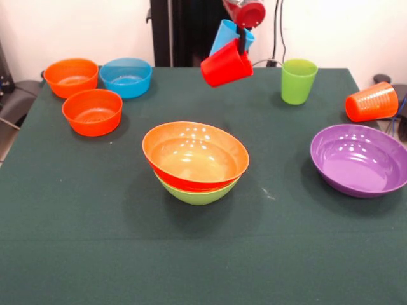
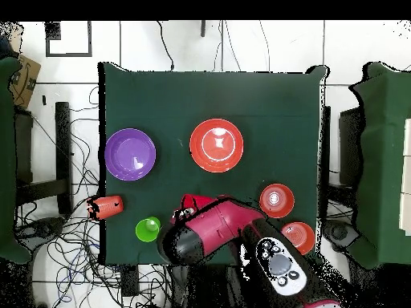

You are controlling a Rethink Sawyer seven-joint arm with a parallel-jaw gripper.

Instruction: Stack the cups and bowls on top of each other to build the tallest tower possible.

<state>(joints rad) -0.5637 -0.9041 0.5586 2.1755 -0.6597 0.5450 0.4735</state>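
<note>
The gripper [image 1: 241, 39], closed on the red cup's [image 1: 226, 63] rim, holds it tilted in the air, presumably bound for the tower [image 1: 196, 162].

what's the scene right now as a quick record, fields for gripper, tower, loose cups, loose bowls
gripper: gripper holds the red cup tilted in the air above the table's far side, light blue cup right behind it
tower: orange-red bowl nested in the lime green bowl, mid-table
loose cups: lime green cup upright; orange cup on its side at the table edge
loose bowls: purple bowl; two small orange bowls and the blue bowl grouped at one corner
</note>
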